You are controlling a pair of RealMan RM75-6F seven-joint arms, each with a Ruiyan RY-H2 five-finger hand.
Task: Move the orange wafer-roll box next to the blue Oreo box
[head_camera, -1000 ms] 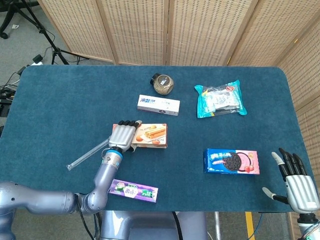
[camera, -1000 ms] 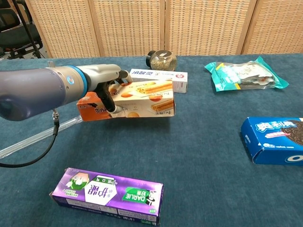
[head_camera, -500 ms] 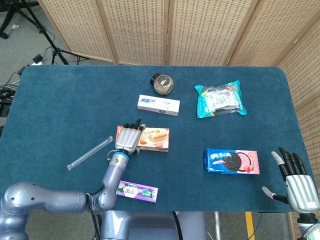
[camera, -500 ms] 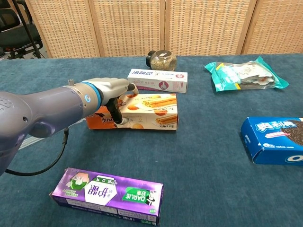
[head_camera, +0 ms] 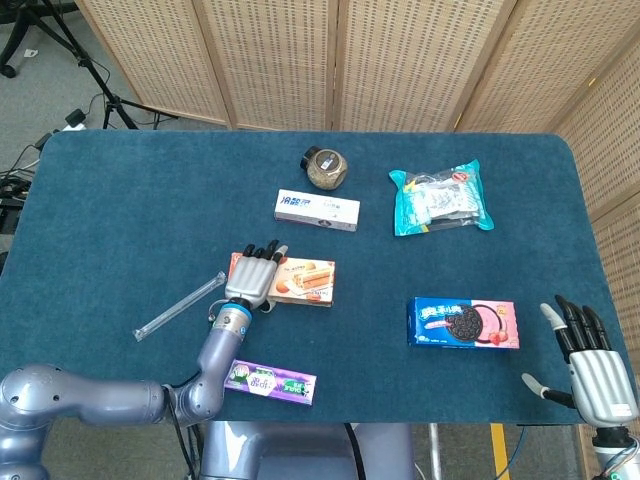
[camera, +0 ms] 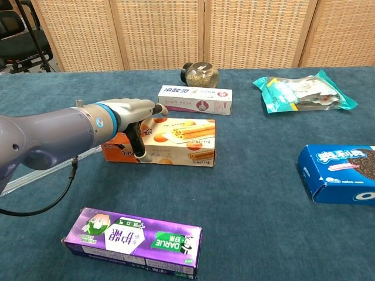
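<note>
The orange wafer-roll box (head_camera: 303, 282) (camera: 181, 142) lies flat on the blue cloth left of centre. My left hand (head_camera: 252, 279) (camera: 133, 115) lies over its left end, with the fingers spread across the top and the thumb down the near face, having let go of it. The blue Oreo box (head_camera: 462, 323) (camera: 343, 171) lies flat further right and nearer the front edge, a clear gap away from the wafer box. My right hand (head_camera: 590, 366) hangs open past the table's front right corner, holding nothing.
A white-and-blue carton (head_camera: 317, 209) and a round jar (head_camera: 323, 168) sit behind the wafer box. A teal snack bag (head_camera: 441, 200) lies at the back right. A purple Darlie box (head_camera: 267, 381) lies at the front edge, and a clear plastic tube (head_camera: 180, 306) at the left.
The wafer box was tilted up in my left hand a second ago; it now lies flat, shifted a little toward the front edge. The hand's fingers have spread. The right hand has hardly moved.
</note>
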